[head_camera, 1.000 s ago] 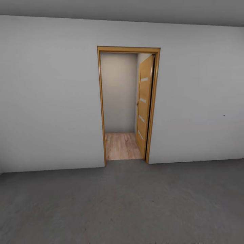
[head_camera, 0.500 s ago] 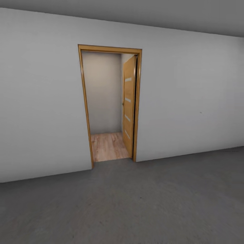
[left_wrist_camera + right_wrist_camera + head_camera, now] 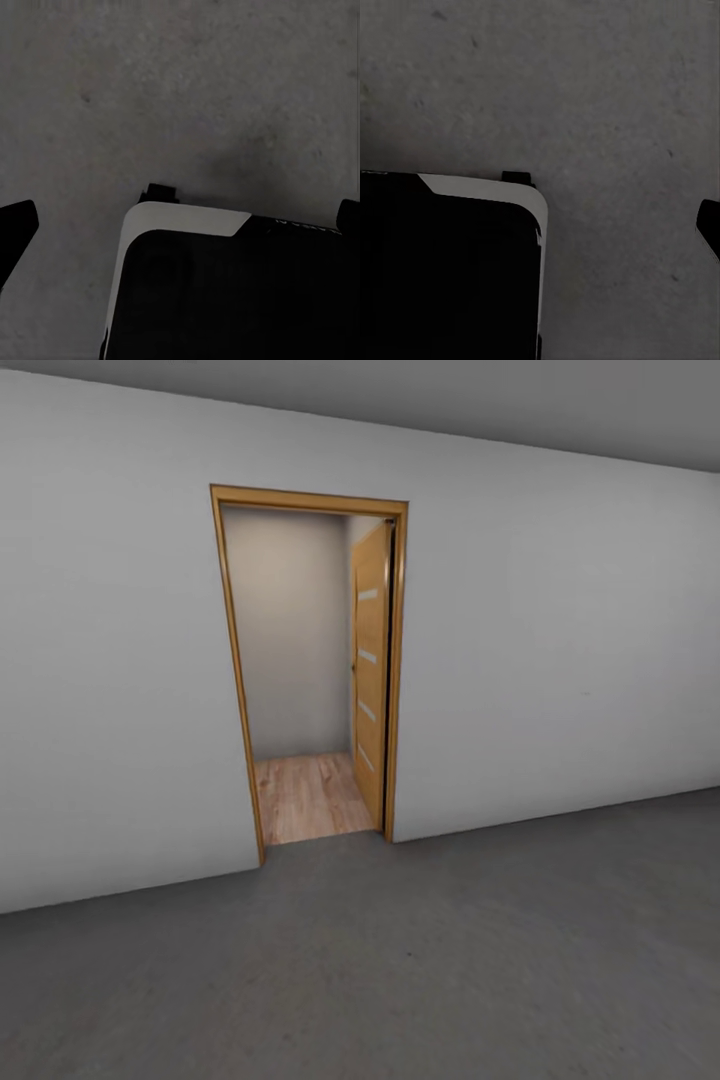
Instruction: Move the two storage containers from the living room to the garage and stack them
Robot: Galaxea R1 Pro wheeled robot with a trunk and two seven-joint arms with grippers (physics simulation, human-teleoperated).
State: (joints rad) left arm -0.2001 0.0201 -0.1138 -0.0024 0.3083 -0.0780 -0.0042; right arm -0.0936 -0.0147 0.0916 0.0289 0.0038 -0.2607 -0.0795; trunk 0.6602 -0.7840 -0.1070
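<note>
The head view faced a plain white wall (image 3: 560, 660) with a wood-framed doorway (image 3: 308, 660) set into it, left of the wall's middle. The wooden door (image 3: 369, 685), with small pale panes, stood swung open against the doorway's right jamb. Through the doorway lay a strip of light wood-plank floor (image 3: 310, 795) and a pale back wall beyond it. On the near side of the doorway the dark grey, mottled concrete floor (image 3: 420, 960) of the garage ran up to the foot of the white wall. In the left wrist view the same concrete floor lay beneath a black, white-edged part of the robot's body (image 3: 225, 292), with dark finger tips (image 3: 15, 225) at the frame's edges; the left gripper looked spread wide and held nothing. In the right wrist view one dark finger tip (image 3: 709, 225) showed over the concrete, and whether the right gripper was wide or narrow could not be told.
</note>
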